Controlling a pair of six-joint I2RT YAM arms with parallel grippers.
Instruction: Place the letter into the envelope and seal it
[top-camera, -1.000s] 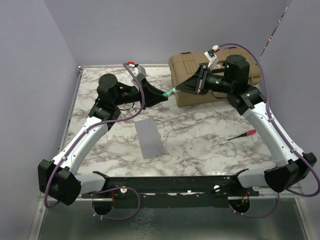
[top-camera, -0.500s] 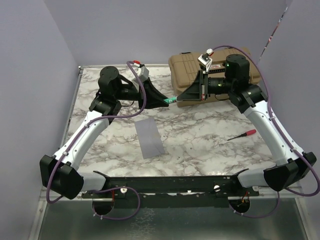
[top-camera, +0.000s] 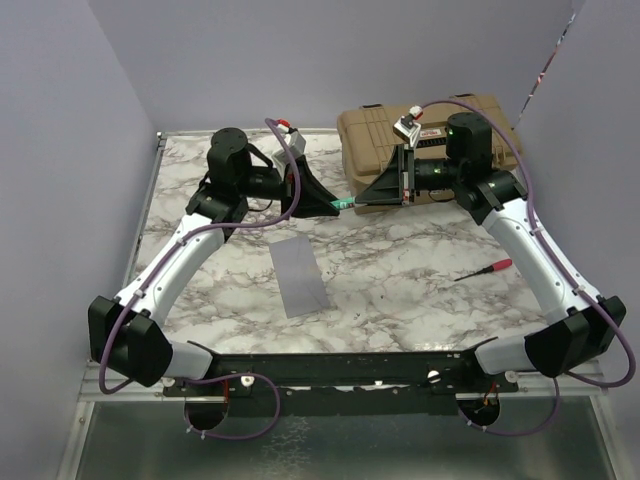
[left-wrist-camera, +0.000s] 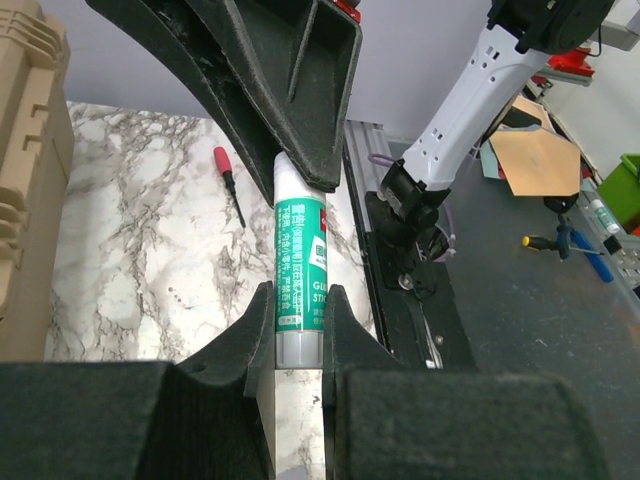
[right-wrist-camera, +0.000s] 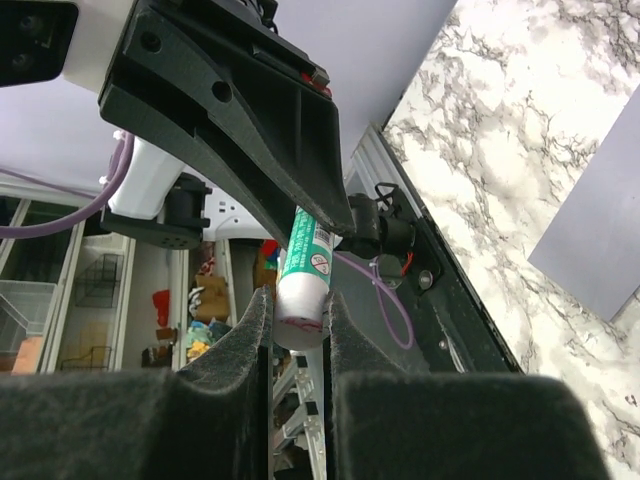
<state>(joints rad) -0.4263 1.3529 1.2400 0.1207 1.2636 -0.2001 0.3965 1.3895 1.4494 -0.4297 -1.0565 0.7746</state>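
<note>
The left gripper (left-wrist-camera: 297, 310) is closed narrowly on the grey end of a glue stick (left-wrist-camera: 300, 262). The right gripper (right-wrist-camera: 298, 305) is clamped on the other end, so the stick is held roughly level between the two, above the far middle of the table (top-camera: 400, 255). The stick is a round plastic tube with a green and white label. The tabletop is patterned like white and grey marble.

The envelope (top-camera: 298, 277), a flat, plain blue-grey paper rectangle, is laid left of centre toward the near edge, well apart from both grippers. A red-handled screwdriver (top-camera: 485, 269) is seen toward the right edge, and a tan ribbed toolbox (top-camera: 380, 135) by the far right corner.
</note>
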